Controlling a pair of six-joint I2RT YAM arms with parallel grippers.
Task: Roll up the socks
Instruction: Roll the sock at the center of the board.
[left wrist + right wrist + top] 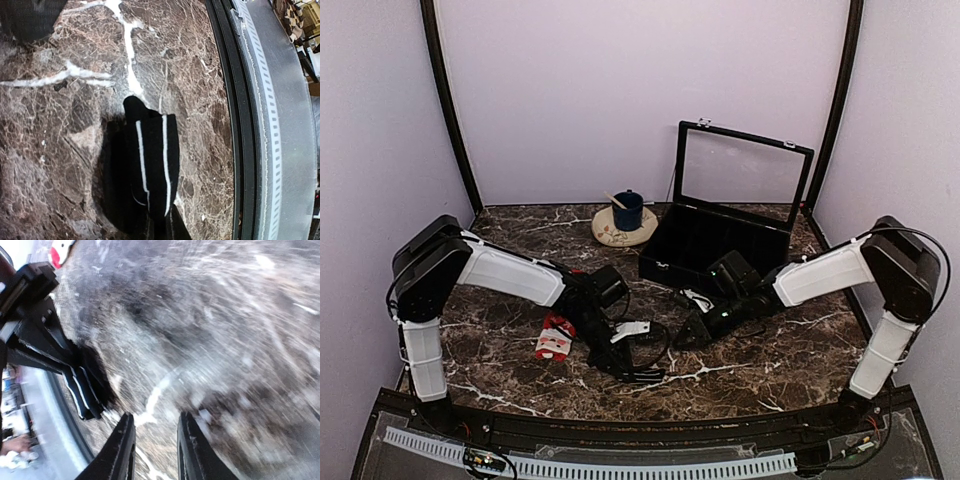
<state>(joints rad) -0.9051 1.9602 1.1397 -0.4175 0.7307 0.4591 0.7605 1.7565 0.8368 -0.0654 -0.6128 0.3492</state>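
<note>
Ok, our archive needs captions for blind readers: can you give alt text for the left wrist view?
A black sock with thin white stripes, bunched up, fills the lower middle over the brown marble table, its lower end held in the gripper's fingertips at the bottom of the frame. The table's dark edge runs down the right side.

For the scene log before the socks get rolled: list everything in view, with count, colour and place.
black sock: one, black with white stripes, near the table's front edge, in the left gripper's grip
red sock: one, red and white, on the table left of centre
mug: one, dark blue, on the plate at the back
plate: one, cream, back centre
case: one, black, clear lid raised, back right
table: one, brown marble pattern
left gripper: one, black, shut on the black sock
right gripper: one, black, open, empty, right of that sock
</note>
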